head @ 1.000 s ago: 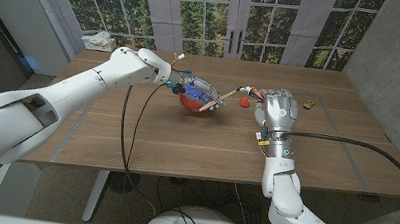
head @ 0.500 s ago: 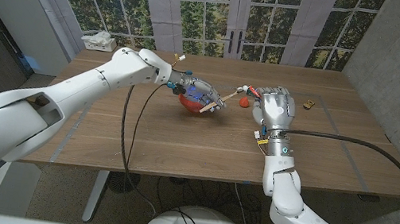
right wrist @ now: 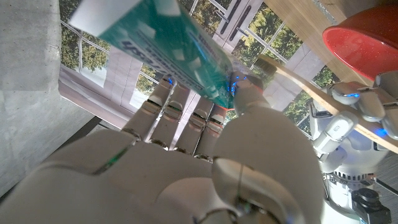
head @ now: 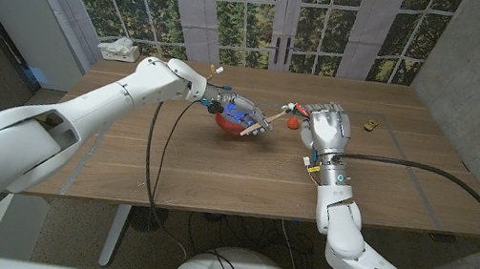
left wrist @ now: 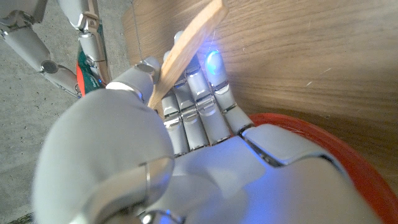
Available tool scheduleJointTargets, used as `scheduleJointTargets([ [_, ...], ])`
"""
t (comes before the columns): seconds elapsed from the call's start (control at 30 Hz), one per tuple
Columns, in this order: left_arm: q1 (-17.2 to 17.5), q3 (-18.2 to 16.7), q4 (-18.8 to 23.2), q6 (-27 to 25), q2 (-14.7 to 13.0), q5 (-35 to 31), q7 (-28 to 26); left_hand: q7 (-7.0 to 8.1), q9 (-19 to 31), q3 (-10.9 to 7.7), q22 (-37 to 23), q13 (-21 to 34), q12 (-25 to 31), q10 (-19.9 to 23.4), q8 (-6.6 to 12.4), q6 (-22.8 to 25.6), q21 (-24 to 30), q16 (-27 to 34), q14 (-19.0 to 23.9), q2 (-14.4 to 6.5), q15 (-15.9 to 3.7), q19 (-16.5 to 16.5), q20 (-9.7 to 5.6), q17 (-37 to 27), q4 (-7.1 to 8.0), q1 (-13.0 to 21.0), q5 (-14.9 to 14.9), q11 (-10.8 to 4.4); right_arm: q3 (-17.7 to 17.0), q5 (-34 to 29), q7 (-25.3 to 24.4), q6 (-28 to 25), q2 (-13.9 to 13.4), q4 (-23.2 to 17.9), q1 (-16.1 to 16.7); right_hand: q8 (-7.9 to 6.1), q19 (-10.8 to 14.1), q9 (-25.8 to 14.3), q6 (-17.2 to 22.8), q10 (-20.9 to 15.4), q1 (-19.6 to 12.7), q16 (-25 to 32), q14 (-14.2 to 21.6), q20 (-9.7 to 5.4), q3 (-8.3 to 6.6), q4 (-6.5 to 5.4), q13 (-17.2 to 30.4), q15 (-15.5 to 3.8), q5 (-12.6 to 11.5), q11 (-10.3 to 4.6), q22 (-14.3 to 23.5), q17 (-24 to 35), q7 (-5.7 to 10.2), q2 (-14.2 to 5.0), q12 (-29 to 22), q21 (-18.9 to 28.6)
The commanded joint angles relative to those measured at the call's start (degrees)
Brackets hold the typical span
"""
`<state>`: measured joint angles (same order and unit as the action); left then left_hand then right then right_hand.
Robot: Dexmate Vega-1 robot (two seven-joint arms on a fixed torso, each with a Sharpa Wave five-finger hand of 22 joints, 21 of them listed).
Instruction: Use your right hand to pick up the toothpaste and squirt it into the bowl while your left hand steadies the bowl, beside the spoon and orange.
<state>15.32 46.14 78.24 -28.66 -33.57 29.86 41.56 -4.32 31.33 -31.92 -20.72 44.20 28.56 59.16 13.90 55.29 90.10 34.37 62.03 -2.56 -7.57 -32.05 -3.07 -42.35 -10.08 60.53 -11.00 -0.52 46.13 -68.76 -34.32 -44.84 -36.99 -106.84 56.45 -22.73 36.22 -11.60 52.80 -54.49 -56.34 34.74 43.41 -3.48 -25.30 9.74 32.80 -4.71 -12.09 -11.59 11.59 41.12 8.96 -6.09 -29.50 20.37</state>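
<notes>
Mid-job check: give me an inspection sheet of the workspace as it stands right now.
Surface: wooden table, bare in front.
Job's things: red bowl; wooden spoon in the left hand; toothpaste tube, teal and white; an orange-red item beside the right hand, too small to identify.
Clutter: small object near the far right; white bundle at the far left corner.
Hands: left hand holds the spoon; right hand grips the toothpaste.
Cables: black cable drooping from the left arm; another off the right wrist.
Surroundings: windows with trees behind; grey wall at right.
</notes>
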Motion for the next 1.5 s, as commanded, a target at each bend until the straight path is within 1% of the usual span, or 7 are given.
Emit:
scheduleJointTargets([
  [0.03,-0.6,0.1,-1.3,0.4,0.8,-0.1,0.9,-1.21,0.2,-0.06,-0.2,0.0,-0.1,9.8,-0.26,1.4,0.2,0.5,2.1,-6.9,-5.49,0.0,-5.14,-0.2,0.01,6.9,-0.2,-8.93,-0.3,-1.0,1.0,0.7,0.4,0.5,0.1,-0.18,-0.3,-0.2,1.0,-0.5,-1.0,-0.3,0.7,-2.50,-0.09,0.00,0.2,-8.49,-0.2,-0.03,0.1,0.3,0.89,0.00,-0.2,0.4],
  [0.4,-0.6,0.0,-2.4,1.0,1.3,0.2,1.8,-1.11,0.3,-0.02,-0.1,0.3,-0.1,9.8,-0.33,1.6,0.2,0.5,2.1,-6.9,-5.51,-0.1,-5.19,-0.1,-0.02,7.0,-0.3,-8.85,-0.5,-1.2,1.8,0.9,0.6,1.0,-0.1,-0.15,-0.4,-0.2,1.0,-0.8,-1.6,-0.5,1.0,-2.65,-0.23,0.17,0.3,-8.53,-0.3,-0.04,0.1,0.7,0.95,-0.06,-0.1,0.6],
  [0.77,0.0,-0.5,-1.3,0.6,0.6,0.5,1.1,-1.09,0.5,0.01,-0.1,0.3,-0.3,9.9,-0.40,1.5,0.2,0.5,2.0,-6.9,-5.51,-0.1,-5.07,-0.1,0.02,7.0,-0.3,-8.91,-1.1,-0.7,1.1,0.4,0.8,1.9,-0.4,-0.26,-0.3,-0.2,1.4,-1.2,-2.1,-0.7,1.2,-2.80,-0.35,0.22,0.6,-8.52,-0.3,-0.05,0.1,1.0,1.09,-0.17,-0.3,0.9],
  [1.2,0.3,-0.6,-0.2,0.0,0.3,0.7,0.5,-1.20,0.5,0.05,0.0,0.6,-0.4,9.8,-0.59,1.6,0.2,0.6,2.0,-6.9,-5.47,0.0,-5.20,-0.2,0.01,7.0,-0.3,-8.97,-1.8,-0.2,0.4,-1.0,0.3,1.6,0.5,-0.18,-0.2,-0.2,1.4,-1.1,-2.2,-1.2,1.3,-2.90,-0.33,0.10,0.6,-8.55,-0.3,-0.04,0.1,1.3,1.17,-0.13,0.1,1.2],
  [1.5,0.5,-0.7,0.6,-0.4,0.1,1.1,0.1,-1.10,0.6,0.11,0.0,0.4,-0.6,10.0,-0.69,1.6,0.2,0.5,2.0,-6.9,-5.51,-0.1,-5.07,-0.1,0.05,7.0,-0.3,-8.91,-1.7,0.5,0.1,-0.4,-0.1,1.3,0.7,-0.23,-0.2,-0.2,1.7,-1.4,-2.3,-1.5,1.6,-2.95,-0.30,0.04,0.7,-8.54,-0.3,-0.06,0.1,1.6,1.26,-0.14,0.1,1.5],
])
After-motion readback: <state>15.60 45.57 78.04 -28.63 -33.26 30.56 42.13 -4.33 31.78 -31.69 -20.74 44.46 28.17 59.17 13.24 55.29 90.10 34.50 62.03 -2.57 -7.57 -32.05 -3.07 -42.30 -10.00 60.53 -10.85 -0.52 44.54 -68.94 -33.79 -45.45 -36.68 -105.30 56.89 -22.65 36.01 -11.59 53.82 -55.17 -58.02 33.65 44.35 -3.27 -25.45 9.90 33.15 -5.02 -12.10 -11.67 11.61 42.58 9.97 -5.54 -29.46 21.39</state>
